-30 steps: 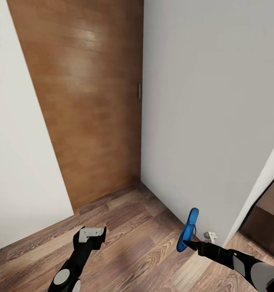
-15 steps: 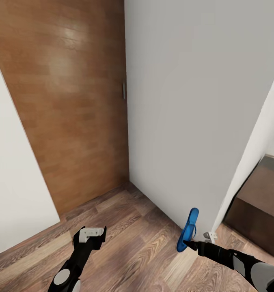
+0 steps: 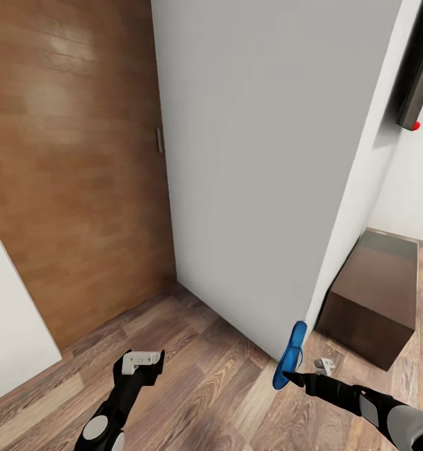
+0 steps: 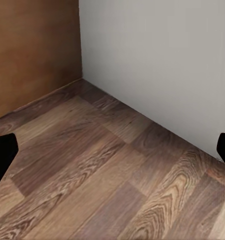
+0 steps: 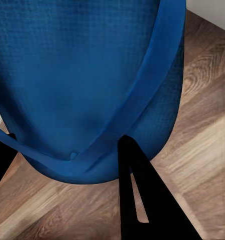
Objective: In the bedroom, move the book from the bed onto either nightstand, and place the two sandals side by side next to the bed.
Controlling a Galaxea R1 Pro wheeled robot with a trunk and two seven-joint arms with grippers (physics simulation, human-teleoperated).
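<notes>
The sandal (image 3: 291, 355) stands on end above the floor (image 3: 211, 376), long axis near upright, upper end leaning toward the wall (image 3: 261, 175). The right gripper (image 3: 291, 377) is closed on its lower end, 1 finger (image 5: 142, 200) across the sole. The left gripper (image 3: 142, 363) is spread wide and holds nothing, beside the door (image 3: 67, 175).

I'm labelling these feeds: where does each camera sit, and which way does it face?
Head: on the robot's head, looking down at the wall corner, door and cabinet; both arms show.
Left wrist: looks along the open left gripper at floor; dark fingertips show.
Right wrist: close on the sandal the right gripper holds.
Shared: head and right wrist both see the sandal.
</notes>
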